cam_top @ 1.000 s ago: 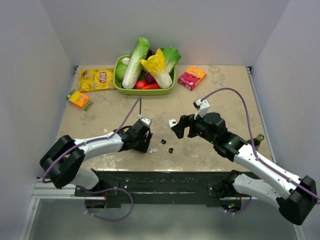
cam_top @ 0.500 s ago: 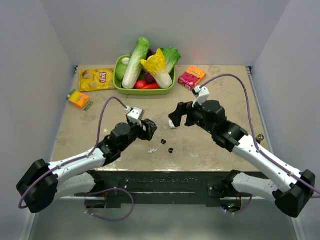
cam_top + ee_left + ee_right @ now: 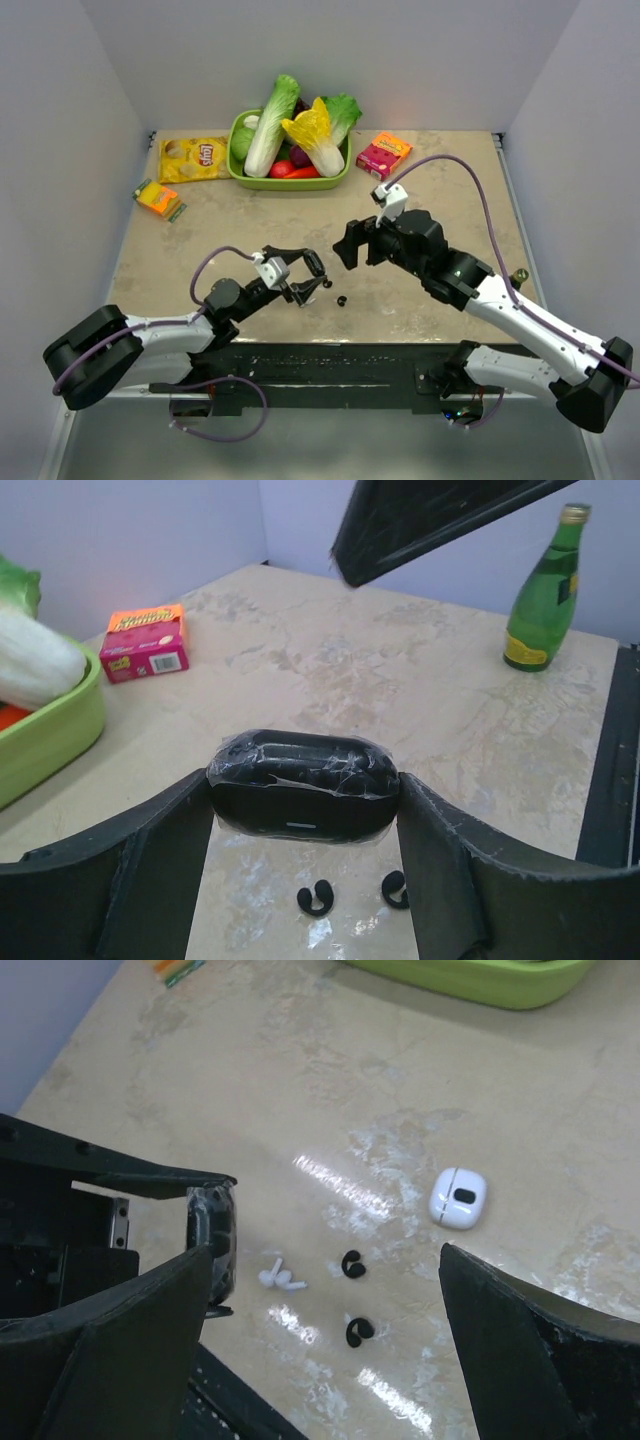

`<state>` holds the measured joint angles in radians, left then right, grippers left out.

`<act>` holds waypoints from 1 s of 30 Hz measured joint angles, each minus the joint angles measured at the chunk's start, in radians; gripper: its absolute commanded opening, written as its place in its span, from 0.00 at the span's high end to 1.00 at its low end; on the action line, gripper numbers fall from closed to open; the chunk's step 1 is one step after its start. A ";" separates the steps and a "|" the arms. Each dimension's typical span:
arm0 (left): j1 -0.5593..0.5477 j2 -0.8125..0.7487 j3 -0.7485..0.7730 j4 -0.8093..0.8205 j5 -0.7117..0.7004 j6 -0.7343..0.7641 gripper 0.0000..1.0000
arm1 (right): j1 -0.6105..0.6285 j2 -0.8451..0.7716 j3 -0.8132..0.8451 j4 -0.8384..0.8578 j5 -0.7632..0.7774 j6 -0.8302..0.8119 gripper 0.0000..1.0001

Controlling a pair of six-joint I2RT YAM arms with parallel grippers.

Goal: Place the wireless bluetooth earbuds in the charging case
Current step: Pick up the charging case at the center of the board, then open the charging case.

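The charging case (image 3: 458,1198) is glossy white plastic (black case (image 3: 303,785) film-wrapped).

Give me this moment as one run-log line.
left tool: shut on black case | right tool: open, empty | white charging case: on table | black earbuds, white earbuds: loose on table

Counted two black earbuds (image 3: 352,1263) near one white charging case (image 3: 458,1198), two white earbuds (image 3: 280,1278) slightly farther from it, and one black case (image 3: 303,785). Also tallied one green bottle (image 3: 540,590), one pink box (image 3: 145,643) and one chip bag (image 3: 193,159), all well apart from it.
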<state>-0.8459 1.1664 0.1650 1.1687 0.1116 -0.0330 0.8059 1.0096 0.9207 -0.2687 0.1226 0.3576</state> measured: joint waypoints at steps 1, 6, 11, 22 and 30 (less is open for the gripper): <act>-0.016 -0.001 0.000 0.006 0.005 0.023 1.00 | 0.000 0.006 0.000 -0.002 -0.024 -0.003 0.02; -0.094 -0.020 0.000 0.002 -0.003 0.119 1.00 | 0.001 0.040 -0.002 -0.009 -0.164 -0.005 0.02; -0.126 -0.021 0.001 -0.035 -0.038 0.169 1.00 | 0.013 0.045 -0.002 -0.008 -0.235 0.001 0.02; -0.142 -0.019 0.002 -0.068 -0.091 0.199 1.00 | 0.032 0.142 -0.007 -0.021 -0.276 0.000 0.03; -0.159 -0.032 0.002 -0.071 -0.101 0.208 1.00 | 0.032 0.170 -0.013 -0.039 -0.270 0.001 0.04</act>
<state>-1.0050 1.1347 0.1665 1.0973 0.0105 0.1753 0.8375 1.1797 0.9081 -0.3077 -0.1478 0.3584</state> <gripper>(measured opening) 0.726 0.970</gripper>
